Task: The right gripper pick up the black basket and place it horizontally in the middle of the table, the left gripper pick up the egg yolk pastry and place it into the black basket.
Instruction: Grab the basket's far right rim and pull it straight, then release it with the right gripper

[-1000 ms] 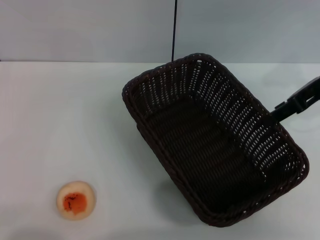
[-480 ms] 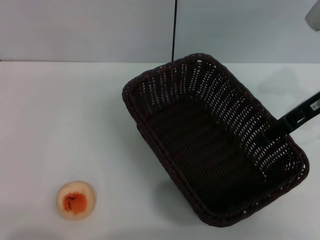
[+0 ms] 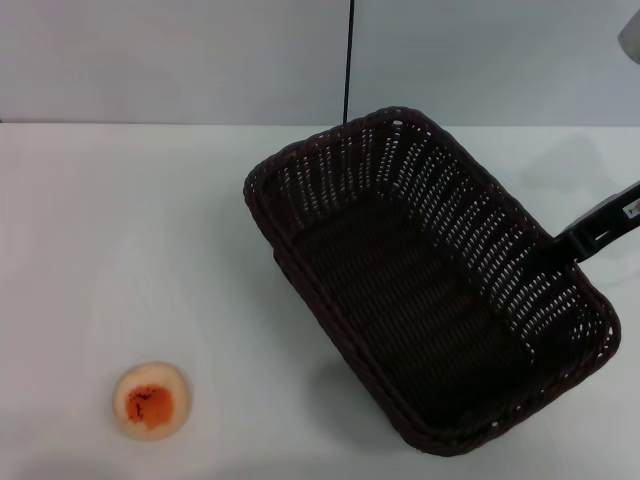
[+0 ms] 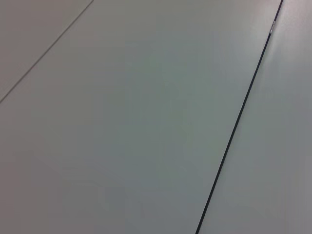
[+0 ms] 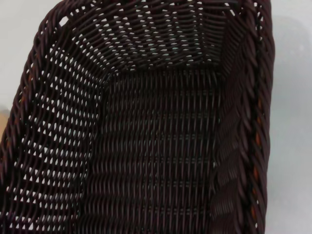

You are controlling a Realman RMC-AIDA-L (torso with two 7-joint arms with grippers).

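Dark woven wicker, the rectangular black basket (image 3: 430,285) sits skewed on the white table (image 3: 120,230), empty. The slim black right gripper (image 3: 560,242) meets its right rim; its finger state can't be told. Well left of the basket lies the round cream egg yolk pastry (image 3: 151,400).

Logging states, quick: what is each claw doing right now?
Left claw: not in view.
Right claw: at the rim of the basket, over its right side; open or closed cannot be told.
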